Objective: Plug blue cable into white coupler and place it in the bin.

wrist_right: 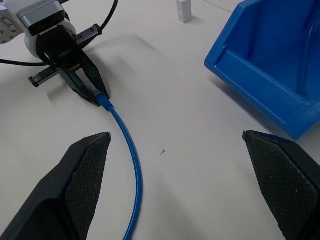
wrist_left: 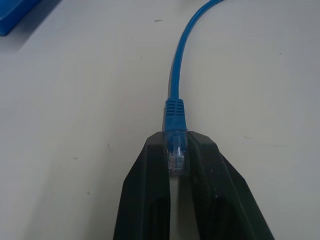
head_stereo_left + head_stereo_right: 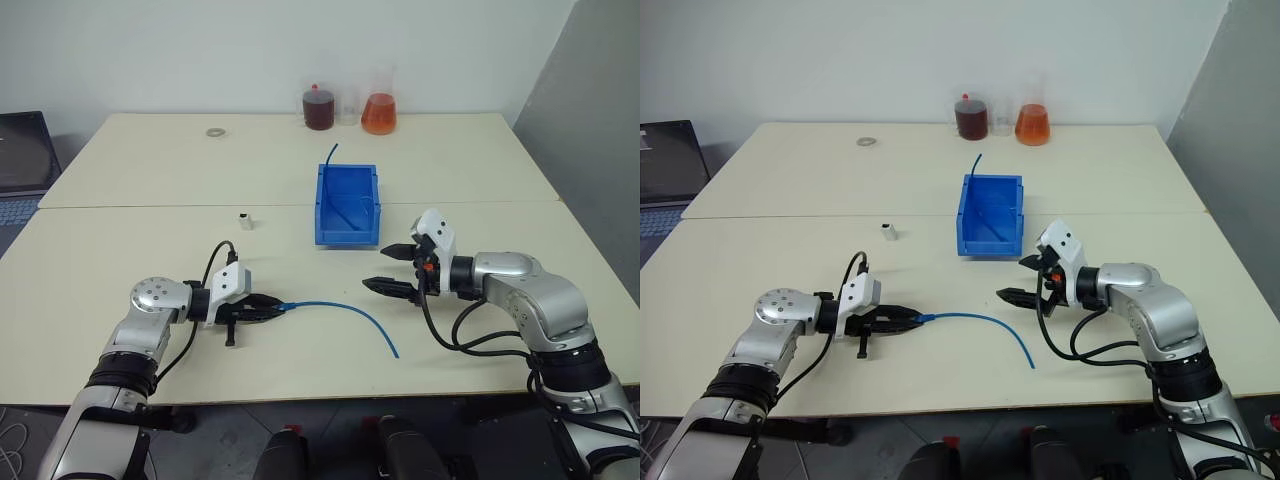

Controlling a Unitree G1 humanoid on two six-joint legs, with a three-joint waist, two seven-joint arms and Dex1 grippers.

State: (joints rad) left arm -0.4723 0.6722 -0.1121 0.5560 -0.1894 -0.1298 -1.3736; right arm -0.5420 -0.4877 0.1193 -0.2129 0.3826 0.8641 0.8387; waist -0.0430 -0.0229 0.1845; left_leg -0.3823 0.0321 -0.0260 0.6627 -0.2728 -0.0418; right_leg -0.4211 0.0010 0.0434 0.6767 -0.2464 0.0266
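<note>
Beige table [image 3: 150,170]: blue cable [image 3: 350,312], white coupler [image 3: 244,219], bin [image 3: 347,232], flasks [image 3: 379,115].

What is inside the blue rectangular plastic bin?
A short dark blue wire leans against the blue rectangular plastic bin, rising past its far rim; the near wall hides the floor closest to the robot.

No readable txt, labels, brand marks, nos. or signs anywhere in these views.
</note>
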